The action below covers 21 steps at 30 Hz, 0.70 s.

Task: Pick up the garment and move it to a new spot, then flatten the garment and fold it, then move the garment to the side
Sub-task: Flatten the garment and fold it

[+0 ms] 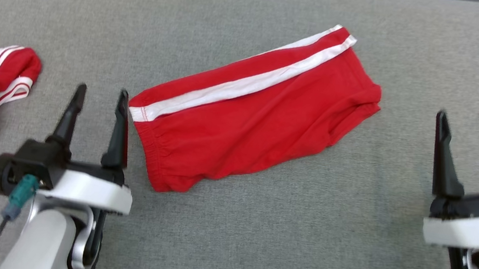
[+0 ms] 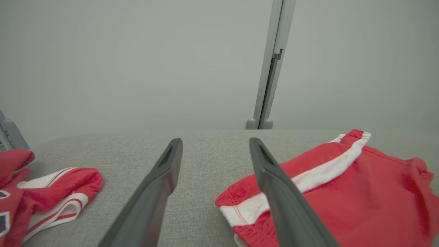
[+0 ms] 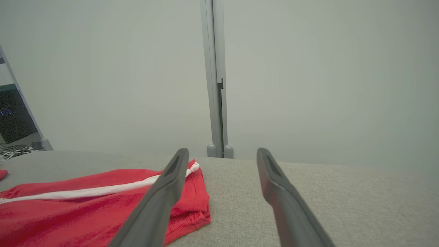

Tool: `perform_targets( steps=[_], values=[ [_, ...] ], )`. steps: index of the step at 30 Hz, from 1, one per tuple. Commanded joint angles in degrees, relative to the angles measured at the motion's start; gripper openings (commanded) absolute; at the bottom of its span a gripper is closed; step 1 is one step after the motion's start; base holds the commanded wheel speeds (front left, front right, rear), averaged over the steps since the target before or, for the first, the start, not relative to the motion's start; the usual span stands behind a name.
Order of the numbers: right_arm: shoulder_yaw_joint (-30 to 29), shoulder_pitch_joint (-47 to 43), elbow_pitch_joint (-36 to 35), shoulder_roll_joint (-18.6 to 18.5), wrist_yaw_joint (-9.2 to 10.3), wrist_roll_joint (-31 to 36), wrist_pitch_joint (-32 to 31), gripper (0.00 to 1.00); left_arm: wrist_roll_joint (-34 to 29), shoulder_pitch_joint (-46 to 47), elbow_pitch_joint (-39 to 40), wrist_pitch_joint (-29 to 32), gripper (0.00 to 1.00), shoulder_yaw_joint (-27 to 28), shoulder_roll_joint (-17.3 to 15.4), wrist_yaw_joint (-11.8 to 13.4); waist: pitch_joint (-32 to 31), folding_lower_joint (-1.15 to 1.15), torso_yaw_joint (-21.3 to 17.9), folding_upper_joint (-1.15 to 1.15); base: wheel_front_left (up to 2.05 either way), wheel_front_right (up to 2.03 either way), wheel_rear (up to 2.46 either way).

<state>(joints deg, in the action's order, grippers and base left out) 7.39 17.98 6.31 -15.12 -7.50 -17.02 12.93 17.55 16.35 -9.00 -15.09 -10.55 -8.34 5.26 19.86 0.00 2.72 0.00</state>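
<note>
Two grippers hang empty, fingers spread wide: the red shorts (image 1: 252,108) lie flat on the grey table (image 1: 255,229), just right of the left gripper (image 1: 103,89) and well left of the right gripper (image 1: 462,113).

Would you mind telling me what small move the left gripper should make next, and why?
Probably edge the open left gripper sideways onto the waistband corner of the red shorts and close: the shorts lie folded on the grey table, ungrasped, with that corner just beside its fingers.
</note>
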Motion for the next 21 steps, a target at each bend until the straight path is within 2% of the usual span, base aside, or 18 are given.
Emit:
perform_targets(
  steps=[1, 10, 21],
  values=[
    [-0.9, -3.3, -2.0, 0.7, 0.01, 0.9, -1.3, 1.0, -0.7, -1.8, -0.6, 0.0, 1.0, -0.6, -0.7, -0.2, -1.9, 0.0, -1.3, 0.0, 0.0, 0.0, 0.0],
    [-2.3, -12.0, -7.2, 2.7, 0.02, 2.0, -5.0, 1.0, -0.3, -7.1, -0.5, 0.3, 1.0, -1.0, -1.6, 0.3, -4.6, 0.0, -2.3, 0.0, 0.0, 0.0, 0.0],
    [-3.3, -13.8, -9.9, 3.4, 0.01, 2.3, -7.0, 1.0, 0.8, -7.7, 0.7, 0.9, 1.0, -1.5, -1.2, 0.5, -4.9, 0.0, -2.3, 0.0, 0.0, 0.0, 0.0]
  ],
)
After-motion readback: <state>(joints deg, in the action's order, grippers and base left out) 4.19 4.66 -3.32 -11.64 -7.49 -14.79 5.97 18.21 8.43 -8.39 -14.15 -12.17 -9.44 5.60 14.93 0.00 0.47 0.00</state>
